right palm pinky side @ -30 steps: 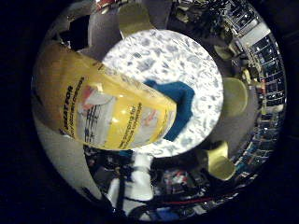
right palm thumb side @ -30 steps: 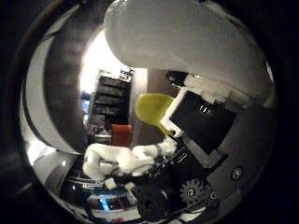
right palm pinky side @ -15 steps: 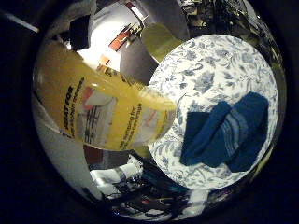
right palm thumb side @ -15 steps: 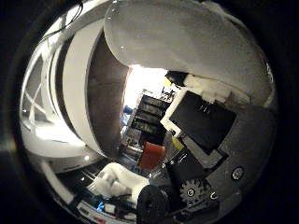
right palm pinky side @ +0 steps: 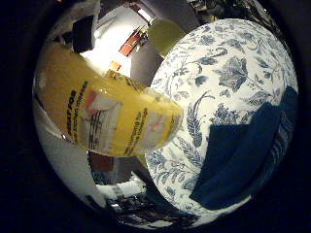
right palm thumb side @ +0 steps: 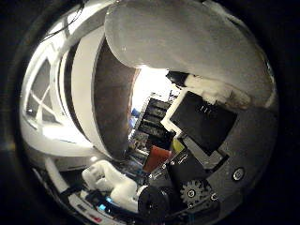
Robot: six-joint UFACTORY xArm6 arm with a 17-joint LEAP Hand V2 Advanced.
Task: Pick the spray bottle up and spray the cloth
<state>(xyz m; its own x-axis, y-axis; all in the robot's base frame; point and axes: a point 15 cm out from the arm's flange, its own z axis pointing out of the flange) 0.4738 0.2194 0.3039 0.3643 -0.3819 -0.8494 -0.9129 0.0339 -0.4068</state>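
A yellow spray bottle with a printed label lies close against my palm, held up off the table. Its white upper part fills the thumb side view, and the black and white fingers of my right hand curl beside it. A dark blue cloth, folded, lies on the round table with a blue floral tablecloth, below and beyond the bottle's end.
A yellow-green chair stands at the table's far edge. Shelves and room clutter show past the bottle, and a white robot part lies low in the thumb side view.
Both views have swung, so the hand has turned with the bottle. The table and the blue cloth now look larger and nearer. The bottle stays fixed against the palm.
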